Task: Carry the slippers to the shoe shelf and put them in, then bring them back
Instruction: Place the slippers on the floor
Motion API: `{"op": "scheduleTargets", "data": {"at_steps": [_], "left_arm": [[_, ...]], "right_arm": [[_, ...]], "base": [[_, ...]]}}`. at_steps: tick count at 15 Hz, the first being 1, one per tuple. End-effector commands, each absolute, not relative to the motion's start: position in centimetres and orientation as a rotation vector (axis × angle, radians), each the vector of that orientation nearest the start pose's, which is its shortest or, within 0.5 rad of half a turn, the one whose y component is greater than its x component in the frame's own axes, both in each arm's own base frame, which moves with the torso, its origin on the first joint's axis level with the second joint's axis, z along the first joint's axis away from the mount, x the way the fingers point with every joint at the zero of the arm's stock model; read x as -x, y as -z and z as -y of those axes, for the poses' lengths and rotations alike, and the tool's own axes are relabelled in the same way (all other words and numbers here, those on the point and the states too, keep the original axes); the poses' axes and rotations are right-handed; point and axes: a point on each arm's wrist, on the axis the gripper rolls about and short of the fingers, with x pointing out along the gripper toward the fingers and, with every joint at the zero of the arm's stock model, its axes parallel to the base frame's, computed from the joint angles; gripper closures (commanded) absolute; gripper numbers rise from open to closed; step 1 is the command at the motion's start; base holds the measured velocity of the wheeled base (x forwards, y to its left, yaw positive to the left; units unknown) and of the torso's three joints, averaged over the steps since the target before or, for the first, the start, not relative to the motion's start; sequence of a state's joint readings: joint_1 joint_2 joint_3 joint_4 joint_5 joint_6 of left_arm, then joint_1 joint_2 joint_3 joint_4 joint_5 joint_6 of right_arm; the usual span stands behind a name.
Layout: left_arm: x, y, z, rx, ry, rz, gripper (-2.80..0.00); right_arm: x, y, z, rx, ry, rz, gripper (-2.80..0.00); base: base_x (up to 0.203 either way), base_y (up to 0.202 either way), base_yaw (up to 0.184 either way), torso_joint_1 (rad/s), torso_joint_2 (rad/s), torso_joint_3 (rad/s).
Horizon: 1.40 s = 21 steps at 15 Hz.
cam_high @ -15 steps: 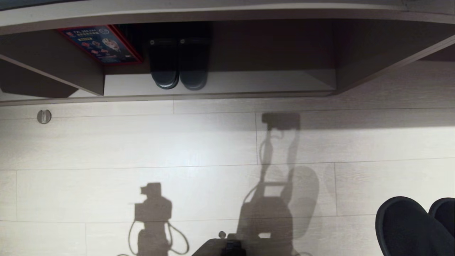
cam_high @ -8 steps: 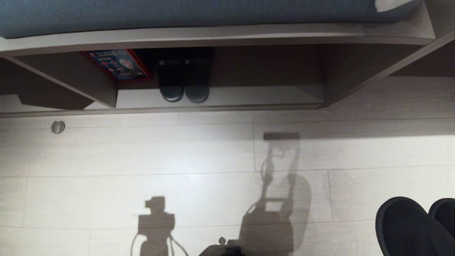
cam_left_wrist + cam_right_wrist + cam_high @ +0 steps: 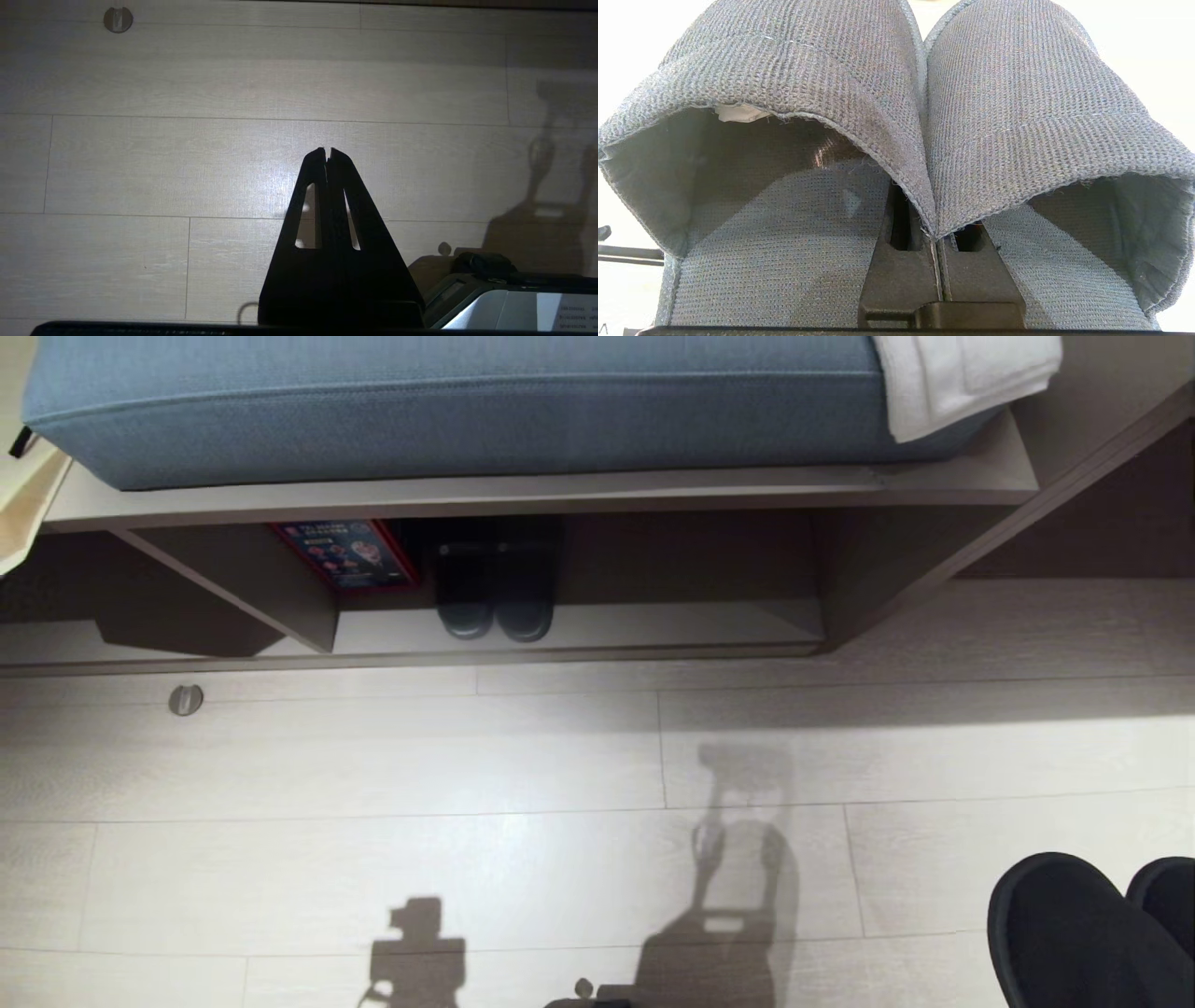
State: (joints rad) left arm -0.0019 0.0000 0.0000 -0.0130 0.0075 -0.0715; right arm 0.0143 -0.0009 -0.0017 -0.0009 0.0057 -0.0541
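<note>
The slippers (image 3: 1074,933), a dark grey-blue ribbed fabric pair, hang at the lower right of the head view above the floor. In the right wrist view my right gripper (image 3: 936,238) is shut on the slippers (image 3: 924,116), pinching the inner edges of both bands together; its tips are hidden under the fabric. The shoe shelf (image 3: 653,627) is a low beige open cubby across the floor ahead, with an upright divider (image 3: 280,583). My left gripper (image 3: 328,151) is shut and empty, pointing at bare floor.
A shiny black pair of sandals (image 3: 495,607) and a red-edged leaflet (image 3: 345,555) sit in the shelf's left part. A blue cushion (image 3: 467,401) and a white towel (image 3: 962,373) lie on top. A round metal stud (image 3: 185,699) is set in the floor. The robot's base (image 3: 514,298) shows beside the left gripper.
The whole head view has shifted: the shelf sits lower and smaller in the picture, and the cushion and towel have come into view. The slippers keep their place at the lower right.
</note>
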Motion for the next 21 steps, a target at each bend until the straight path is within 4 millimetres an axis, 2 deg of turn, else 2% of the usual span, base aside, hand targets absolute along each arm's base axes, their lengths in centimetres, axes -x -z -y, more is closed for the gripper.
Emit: {"op": "scheduleTargets", "data": {"at_steps": [1,21], "left_arm": [[2.27,-7.69,-0.02,0.072,-0.006,0.013,0.00],[2.28,-7.69,-0.02,0.074,-0.006,0.014,0.00]], "right_arm": [[2.28,-7.61,0.02,0.055,-0.021,0.002,0.00],[2.27,-7.61,0.02,0.054,-0.021,0.001,0.00]], "base": [[0.000,0.000,0.000,0.007,0.00,0.212],[0.000,0.000,0.000,0.002,0.00,0.203]]}}
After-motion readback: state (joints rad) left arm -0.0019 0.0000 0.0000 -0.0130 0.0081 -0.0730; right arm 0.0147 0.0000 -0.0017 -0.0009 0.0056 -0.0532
